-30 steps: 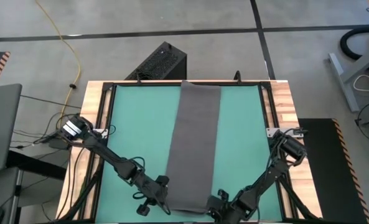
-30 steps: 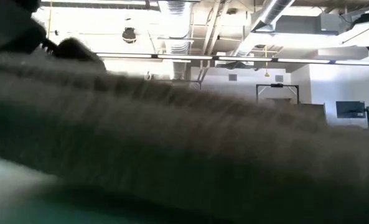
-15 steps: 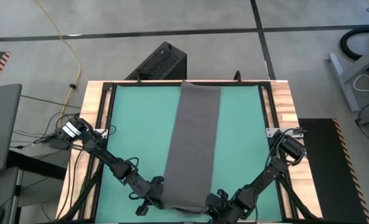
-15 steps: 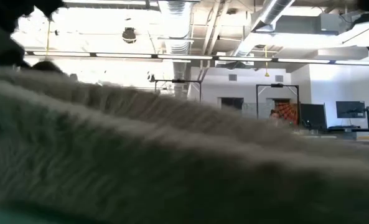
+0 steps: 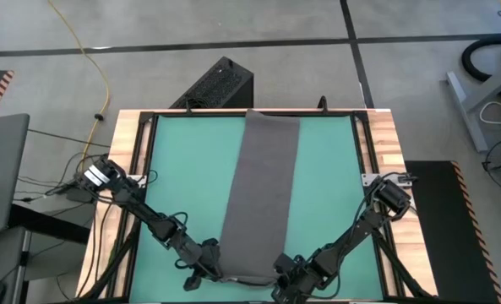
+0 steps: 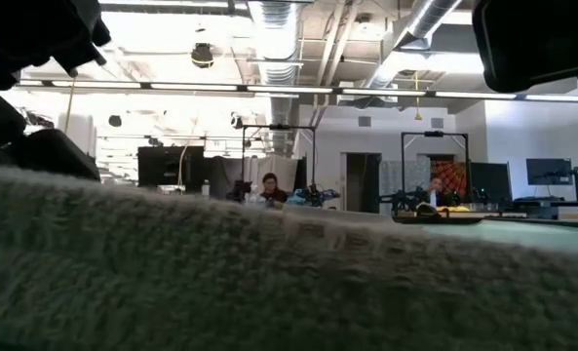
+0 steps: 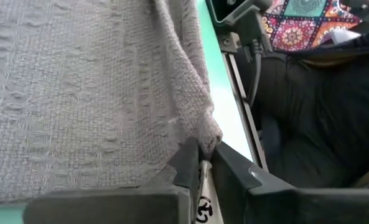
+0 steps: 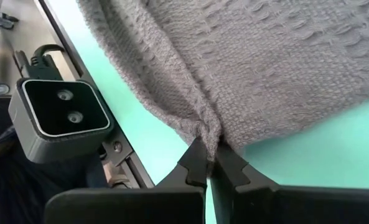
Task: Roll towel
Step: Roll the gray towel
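Since the earlier frame, both your arms have drawn the near end of the towel (image 5: 261, 198) a little inward toward the middle of the desk (image 5: 182, 169), and in the low view the cloth now sits lower, so the room behind it shows.

You have no readable writing on the towel; a white tag shows at its near left corner. On the tag only a small black printed mark shows between the left claw's fingers, too cropped to read.

Your towel lies as one long dark grey strip down the centre of the green mat, its long axis running from 12 o'clock to 6 o'clock. The far end reaches the desk's 12 o'clock edge; the near end sits at about 6 o'clock.

Your left claw (image 7: 200, 155) is at roughly 7 o'clock, closed on the towel's near left corner, with the cloth bunched between its fingers. Your right claw (image 8: 210, 160) is at roughly 5 o'clock, pinched tight on the near right corner, the fabric puckering into folds where it enters the fingers.

People sit at workstations in the room beyond.
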`<action>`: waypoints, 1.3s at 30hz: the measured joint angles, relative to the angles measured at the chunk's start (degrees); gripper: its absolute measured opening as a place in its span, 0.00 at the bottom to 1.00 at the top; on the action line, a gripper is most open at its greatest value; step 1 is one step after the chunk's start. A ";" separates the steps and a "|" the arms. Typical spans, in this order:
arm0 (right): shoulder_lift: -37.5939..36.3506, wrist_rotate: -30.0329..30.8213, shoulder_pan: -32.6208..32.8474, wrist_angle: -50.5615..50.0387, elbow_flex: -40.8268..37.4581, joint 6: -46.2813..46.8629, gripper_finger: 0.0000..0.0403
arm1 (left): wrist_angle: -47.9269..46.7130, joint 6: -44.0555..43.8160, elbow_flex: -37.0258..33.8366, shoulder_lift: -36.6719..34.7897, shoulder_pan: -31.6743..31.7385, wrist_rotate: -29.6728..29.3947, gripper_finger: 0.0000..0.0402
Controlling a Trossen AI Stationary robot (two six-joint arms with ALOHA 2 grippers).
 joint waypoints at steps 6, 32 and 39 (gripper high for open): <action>-0.07 -1.45 -0.77 -0.70 0.02 0.02 0.05 | -5.86 2.78 -0.02 -3.05 0.22 -0.63 0.15; -0.04 -2.40 -1.57 -0.97 -0.04 0.50 0.06 | -10.73 37.53 7.56 -4.87 -3.20 -8.31 0.40; -0.01 -2.44 -1.57 -0.91 -0.07 0.46 0.06 | -19.77 37.45 12.25 -1.71 -2.47 -8.58 0.55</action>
